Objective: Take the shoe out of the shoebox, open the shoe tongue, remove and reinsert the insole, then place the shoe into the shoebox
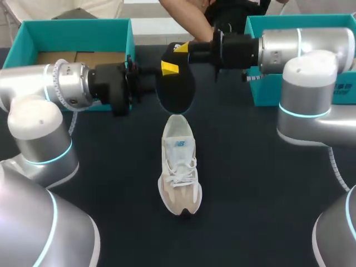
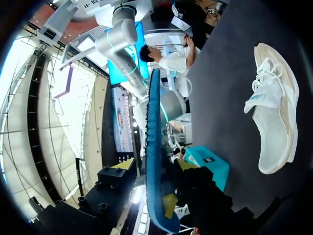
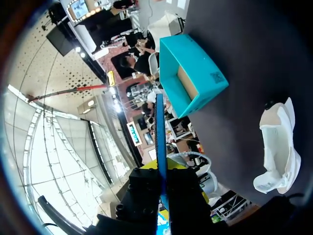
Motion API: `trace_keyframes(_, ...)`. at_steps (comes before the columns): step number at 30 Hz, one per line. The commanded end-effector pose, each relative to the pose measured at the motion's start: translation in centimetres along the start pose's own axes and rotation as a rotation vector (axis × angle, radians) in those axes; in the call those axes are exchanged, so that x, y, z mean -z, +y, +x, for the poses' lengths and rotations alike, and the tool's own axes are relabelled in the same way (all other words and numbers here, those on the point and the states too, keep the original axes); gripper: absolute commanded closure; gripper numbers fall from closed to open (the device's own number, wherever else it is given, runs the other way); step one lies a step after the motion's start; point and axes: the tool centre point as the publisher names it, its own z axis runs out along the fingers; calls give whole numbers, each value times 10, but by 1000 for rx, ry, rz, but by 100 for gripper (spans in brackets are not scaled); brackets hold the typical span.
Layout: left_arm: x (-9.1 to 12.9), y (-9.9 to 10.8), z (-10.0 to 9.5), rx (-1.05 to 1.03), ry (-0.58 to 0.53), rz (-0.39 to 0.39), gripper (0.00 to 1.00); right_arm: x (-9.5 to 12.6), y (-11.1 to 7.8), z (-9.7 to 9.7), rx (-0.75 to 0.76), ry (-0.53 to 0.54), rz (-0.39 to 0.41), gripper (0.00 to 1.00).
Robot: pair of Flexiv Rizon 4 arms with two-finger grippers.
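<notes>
The white shoe (image 1: 181, 167) lies on the dark table, toe toward me, laces up; it also shows in the wrist views as the shoe (image 2: 274, 107) and the shoe (image 3: 279, 147). Above its heel hangs the dark insole (image 1: 177, 92), upright in the air. My right gripper (image 1: 171, 58) is shut on the insole's upper end, and the insole (image 3: 160, 132) runs edge-on out of the gripper (image 3: 164, 169). My left gripper (image 1: 149, 83) comes in from the left. It is open, its fingers on either side of the blue-edged insole (image 2: 152, 147), with a gap on one side of the gripper (image 2: 155, 165).
An open teal shoebox (image 1: 119, 28) with a cardboard floor stands at the back left, seen also as the box (image 3: 190, 73). A second teal box part (image 1: 261, 25) stands at the back right behind my right arm, shown as the box (image 2: 208, 161).
</notes>
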Motion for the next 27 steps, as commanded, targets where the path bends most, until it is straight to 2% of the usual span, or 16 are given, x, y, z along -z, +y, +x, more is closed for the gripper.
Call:
trace_keyframes(1,-2,1,4,0,1,-4,100,-3,-2,-1,0,6,-7,100)
trace_keyframes(9,5,-2,2,2,6,0,100,0,-2,-1,55,1,12,100)
trace_keyframes(10,6,-2,1,4,7,1,100,1,-2,0,75,11,24,68)
trace_keyframes(11,8,-3,0,11,3,3,100,3,-3,1,95,4,26,10)
trace_keyframes(12,10,-4,-1,15,-1,4,100,5,-4,1,118,-3,31,0)
trace_keyframes(15,17,-6,-4,18,-2,4,100,16,-9,-1,200,17,65,0)
trace_keyframes(18,24,-9,-6,27,-5,4,100,30,-16,-4,250,-13,90,0)
trace_keyframes(23,33,-11,-10,34,-3,-3,100,58,-30,-10,329,18,67,0)
trace_keyframes(27,39,-13,-12,36,5,-6,100,75,-42,-12,371,8,103,0)
